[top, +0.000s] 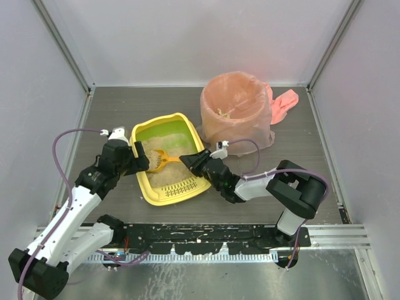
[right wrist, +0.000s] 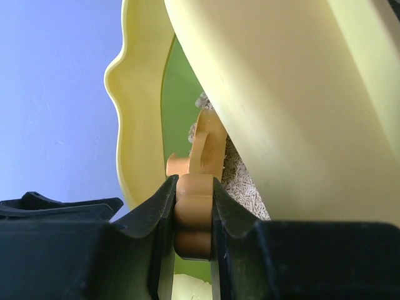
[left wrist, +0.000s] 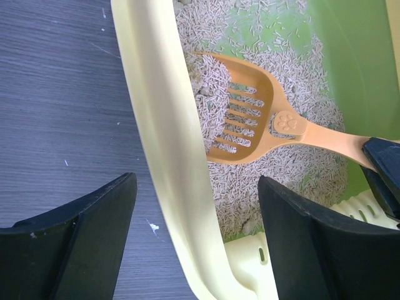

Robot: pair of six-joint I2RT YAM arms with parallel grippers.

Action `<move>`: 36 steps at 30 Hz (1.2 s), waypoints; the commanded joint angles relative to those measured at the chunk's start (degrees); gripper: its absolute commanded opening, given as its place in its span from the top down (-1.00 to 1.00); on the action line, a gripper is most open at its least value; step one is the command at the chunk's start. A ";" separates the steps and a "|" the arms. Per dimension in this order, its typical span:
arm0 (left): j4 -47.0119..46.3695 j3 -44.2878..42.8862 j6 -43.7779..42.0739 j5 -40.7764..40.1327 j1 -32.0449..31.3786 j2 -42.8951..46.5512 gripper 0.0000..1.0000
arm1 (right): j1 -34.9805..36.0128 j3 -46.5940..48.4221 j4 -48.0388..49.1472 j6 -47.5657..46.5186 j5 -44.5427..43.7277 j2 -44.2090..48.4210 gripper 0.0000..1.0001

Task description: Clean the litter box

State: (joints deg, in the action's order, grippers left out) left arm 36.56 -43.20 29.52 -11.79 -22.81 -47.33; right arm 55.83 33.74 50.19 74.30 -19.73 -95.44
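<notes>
The litter box [top: 169, 159] sits on the table [top: 125, 106] left of centre, turned at a slant, with its slotted ledge at the near short end. Beige litter [top: 172, 175] covers the near part of the floor; the far part shows bare green (a thin scatter of pellets lies on it in the left wrist view). The orange scoop [top: 164, 160] lies low inside the box, its slotted bowl [left wrist: 240, 115] toward the left wall and resting on the litter, its handle running right.

The right gripper [top: 190, 159] reaches over the box's right wall and is clamped on the end of the scoop's handle; its own camera shows both fingers pressed flat against the orange plastic [right wrist: 195, 206], with the yellow wall [right wrist: 281, 112] close above.

The left gripper [top: 140, 156] is at the box's left wall with its jaws spread wide. In its wrist view one finger [left wrist: 94, 237] hangs over the table outside the rim [left wrist: 162, 144] and the other [left wrist: 312, 244] over the litter inside, so the wall runs between them; whether either finger touches the wall I cannot tell.

Behind the box and to its right, near but apart, stands a round bin [top: 240, 128] lined with a pink bag.
</notes>
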 commanded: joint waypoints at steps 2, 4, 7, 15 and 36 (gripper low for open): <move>0.32 -4.33 0.28 0.02 -0.14 1.60 -0.61 | 0.33 -1.38 2.11 0.38 -3.97 5.20 0.99; 0.41 -4.64 0.28 -0.02 -0.13 1.79 -0.61 | 0.29 -1.86 1.61 -0.24 -4.59 6.59 0.99; 0.44 -4.76 0.28 0.01 -0.14 1.89 -0.61 | 0.23 -2.22 0.28 -1.41 -5.61 8.79 0.98; 1.06 -4.52 0.37 -0.19 -0.13 2.62 -0.62 | 0.28 -3.24 -0.12 -2.04 -6.72 12.03 0.99; 4.79 -8.80 -0.60 -3.48 -0.14 7.06 -0.64 | -0.87 -13.72 5.47 -1.27 -7.89 25.37 0.99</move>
State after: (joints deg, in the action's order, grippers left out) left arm 41.10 -49.82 29.41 -13.80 -22.81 -40.95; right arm 55.53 21.47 47.66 72.27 -25.56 -73.73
